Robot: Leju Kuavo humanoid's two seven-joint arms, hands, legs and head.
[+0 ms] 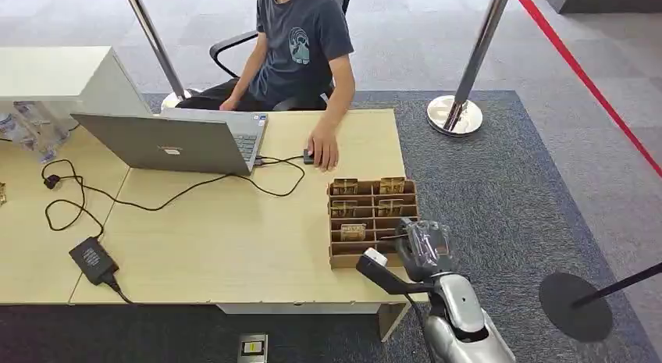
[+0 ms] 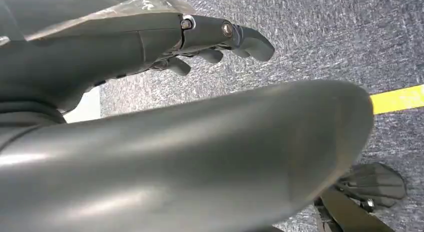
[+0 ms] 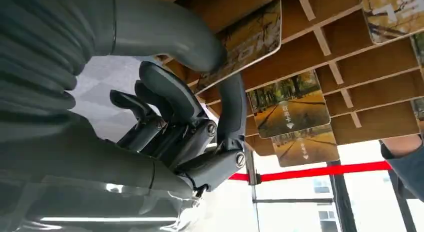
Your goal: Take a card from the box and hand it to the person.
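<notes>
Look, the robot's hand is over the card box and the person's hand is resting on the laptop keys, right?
Not quite. The right hand is at the box, but the person's hand rests on the table beside the laptop, not on its keys. The head view shows it.

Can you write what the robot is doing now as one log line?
step: grasp | right hand: pinches card in box | left hand: hangs, holds nothing | person's hand: on table
</notes>
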